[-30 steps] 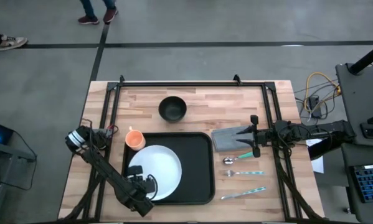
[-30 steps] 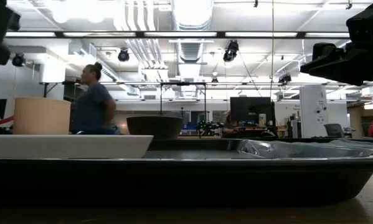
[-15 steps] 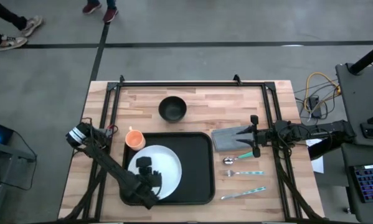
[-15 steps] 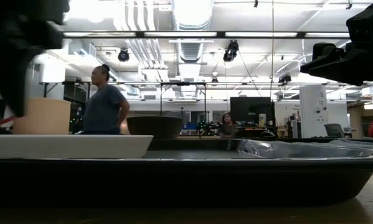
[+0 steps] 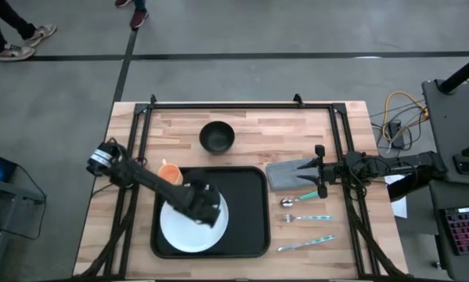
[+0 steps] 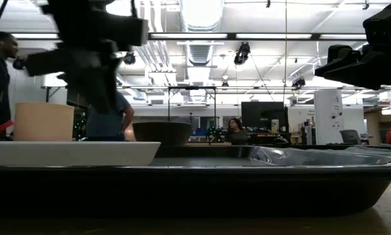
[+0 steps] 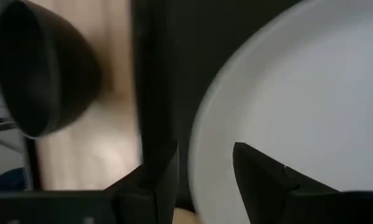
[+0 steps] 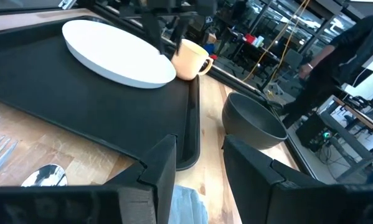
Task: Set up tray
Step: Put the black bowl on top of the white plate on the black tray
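Left gripper (image 5: 205, 205) – open, empty, centre frame over plate (image 5: 189, 229) | risk – knocking plate across tray (image 5: 250, 211)

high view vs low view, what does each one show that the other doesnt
Only the high view shows the cutlery: a spoon, a fork and a knife on the wood right of the tray, with the right claw parked over the grey napkin and the left claw above the white plate. Only the low view shows people's faces in the room behind the table. Both show the black tray, the plate on it, the orange cup and the dark bowl.
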`<state>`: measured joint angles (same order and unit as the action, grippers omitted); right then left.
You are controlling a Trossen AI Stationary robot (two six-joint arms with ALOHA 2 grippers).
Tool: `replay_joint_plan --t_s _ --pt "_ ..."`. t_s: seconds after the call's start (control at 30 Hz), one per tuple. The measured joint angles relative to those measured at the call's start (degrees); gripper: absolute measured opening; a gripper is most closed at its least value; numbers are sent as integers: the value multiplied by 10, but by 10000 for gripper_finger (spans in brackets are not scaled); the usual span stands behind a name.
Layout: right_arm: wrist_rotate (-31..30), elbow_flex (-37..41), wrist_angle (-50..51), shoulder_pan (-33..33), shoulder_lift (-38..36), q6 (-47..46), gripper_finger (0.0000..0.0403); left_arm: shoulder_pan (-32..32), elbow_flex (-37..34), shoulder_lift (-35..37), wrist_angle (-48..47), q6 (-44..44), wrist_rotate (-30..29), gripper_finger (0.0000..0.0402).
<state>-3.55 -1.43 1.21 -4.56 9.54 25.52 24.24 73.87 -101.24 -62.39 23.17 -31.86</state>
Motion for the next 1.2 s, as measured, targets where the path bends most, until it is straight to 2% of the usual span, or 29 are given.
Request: replay_joint_plan --t_s 0.37,0.87,1.03,1.2 --pt "0 0 0 0 0 0 123 -85 -1 25 16 -87 -16 132" --pt "0 0 0 0 0 0 123 -187 -11 28 125 -279 -11 132" --pt "0 0 0 0 0 0 123 -233 -35 36 174 -325 45 132" --pt "0 0 0 0 0 0 123 -264 -62 46 211 -360 54 132"
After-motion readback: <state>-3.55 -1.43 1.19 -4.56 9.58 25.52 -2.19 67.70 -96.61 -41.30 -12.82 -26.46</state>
